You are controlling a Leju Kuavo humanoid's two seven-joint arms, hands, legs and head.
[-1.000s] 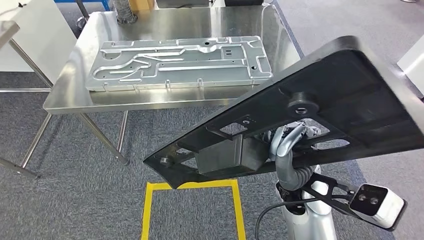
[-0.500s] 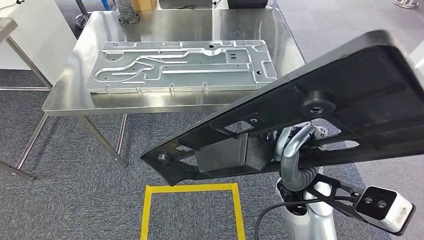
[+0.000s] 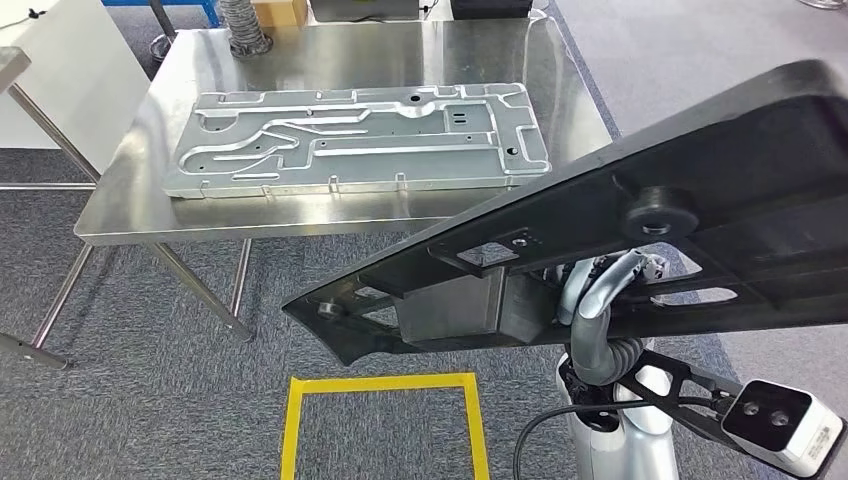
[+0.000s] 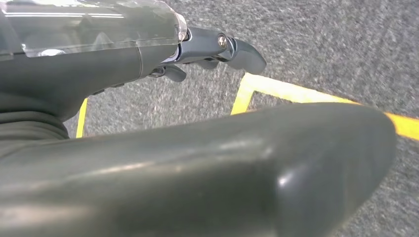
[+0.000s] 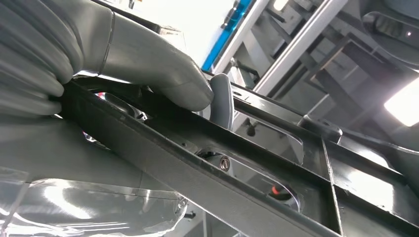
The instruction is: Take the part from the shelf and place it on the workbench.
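A large flat black plastic panel part with cut-outs and a round boss (image 3: pixel 640 250) is carried tilted in the air, crossing the head view from 2 to 8 o'clock, with its low corner above the grey carpet near a yellow taped floor square (image 3: pixel 385 383). The part is gripped by the right hand (image 5: pixel 123 69), its grey thumb pressed over a rib of the part. The left hand (image 4: pixel 217 49) hangs over the carpet with nothing held and its fingers loosely extended, while the stainless-steel workbench (image 3: pixel 130 200) at 11 o'clock carries a ribbed silver metal plate (image 3: pixel 350 140).
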